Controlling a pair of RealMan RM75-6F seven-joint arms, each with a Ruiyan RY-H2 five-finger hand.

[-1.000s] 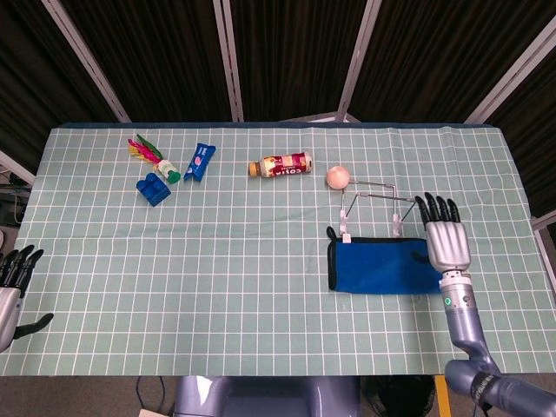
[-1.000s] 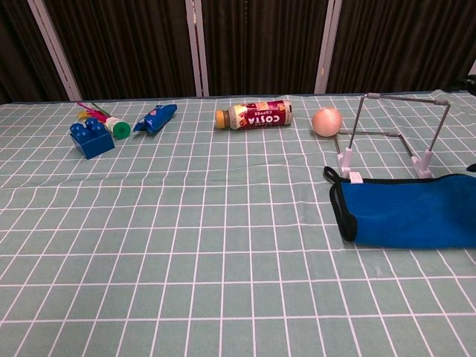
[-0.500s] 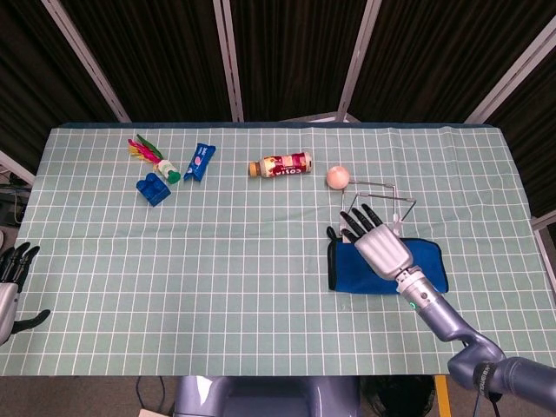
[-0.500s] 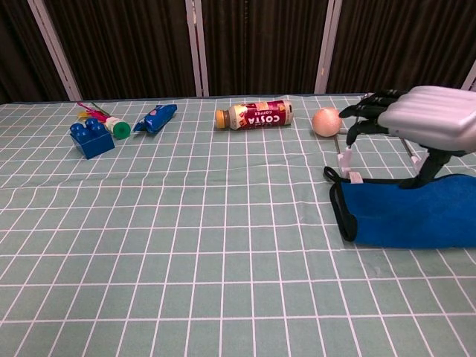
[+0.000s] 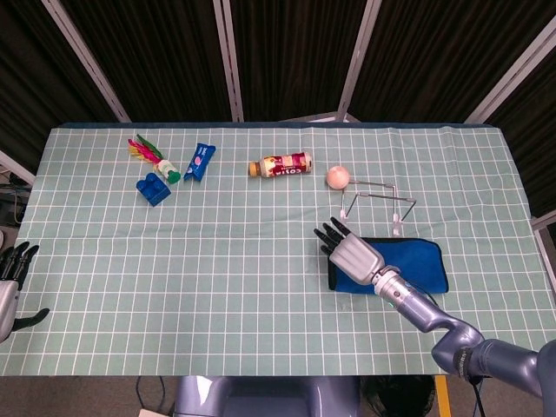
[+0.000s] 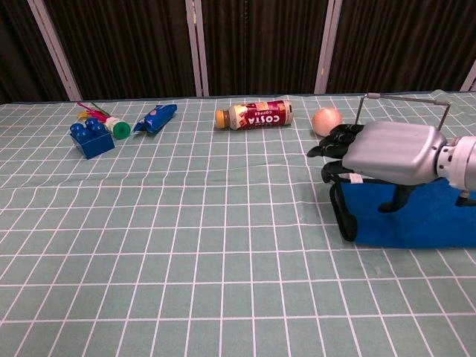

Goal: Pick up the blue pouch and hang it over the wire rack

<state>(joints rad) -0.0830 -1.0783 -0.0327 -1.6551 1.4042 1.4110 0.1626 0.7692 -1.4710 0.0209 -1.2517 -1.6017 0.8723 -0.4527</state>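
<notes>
Blue pouch (image 5: 408, 265) flat beside wire rack (image 5: 378, 201); right robot hand (image 5: 350, 253) above, fingers apart.

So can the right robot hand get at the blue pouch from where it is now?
Probably yes: the right robot hand hovers open over the blue pouch at its far-left end, with nothing between them. The wire rack stands behind, clear of it.

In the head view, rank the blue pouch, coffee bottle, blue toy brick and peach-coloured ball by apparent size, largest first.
1. Blue pouch, though the right robot hand covers part of it.
2. Coffee bottle.
3. Blue toy brick.
4. Peach-coloured ball, only slightly smaller than the brick.
</notes>
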